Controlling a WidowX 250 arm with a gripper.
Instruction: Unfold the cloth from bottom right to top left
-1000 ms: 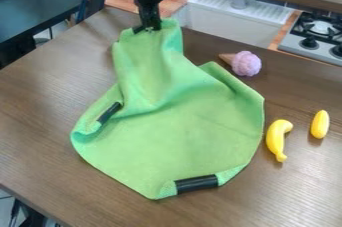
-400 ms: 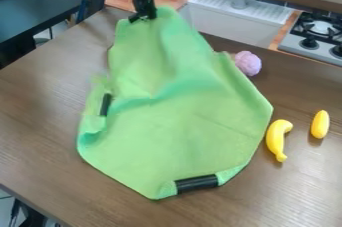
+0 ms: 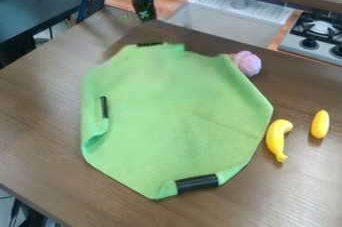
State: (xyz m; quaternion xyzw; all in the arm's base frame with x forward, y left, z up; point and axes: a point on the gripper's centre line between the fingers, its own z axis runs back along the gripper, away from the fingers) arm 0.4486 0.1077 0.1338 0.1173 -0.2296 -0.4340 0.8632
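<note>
One green cloth, one side curled | black strips | wood-grain table

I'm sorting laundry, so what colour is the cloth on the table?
The cloth is plain light green, best seen in the camera view.

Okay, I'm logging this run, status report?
Gripper clear of cloth, beyond its far edge. Cloth mostly spread, image-left edge curled. Toy ice cream at upper-right edge.

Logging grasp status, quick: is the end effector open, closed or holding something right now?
End effector: holding nothing that I can see; open or closed cannot be told.
</note>
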